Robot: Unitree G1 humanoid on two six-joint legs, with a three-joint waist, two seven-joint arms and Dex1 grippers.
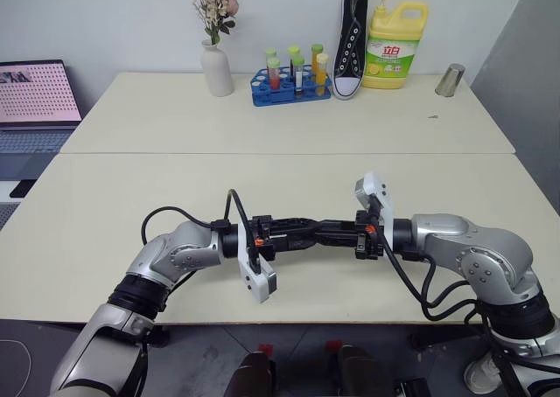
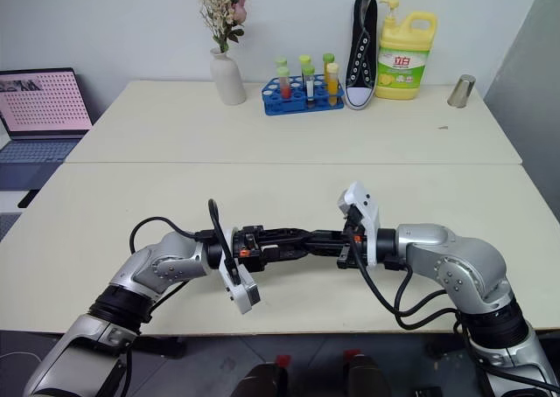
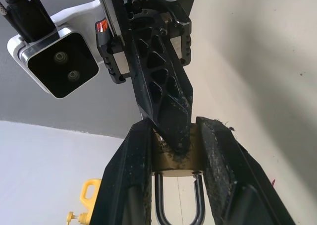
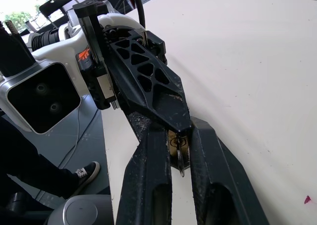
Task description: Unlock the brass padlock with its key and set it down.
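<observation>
My two grippers meet tip to tip above the near table, both held roughly level. The left gripper is shut on the brass padlock. Its golden body is clamped between the left fingers, and the silver shackle points back toward the wrist. The right gripper comes in from the opposite side. Its fingers are closed on the small silvery key, which sits at the padlock's end. Whether the key is inside the keyhole is hidden by the fingers.
On the far table stand a white vase with flowers, a blue test-tube rack, a black shoe, a yellow detergent bottle and a metal cup. A laptop sits at far left.
</observation>
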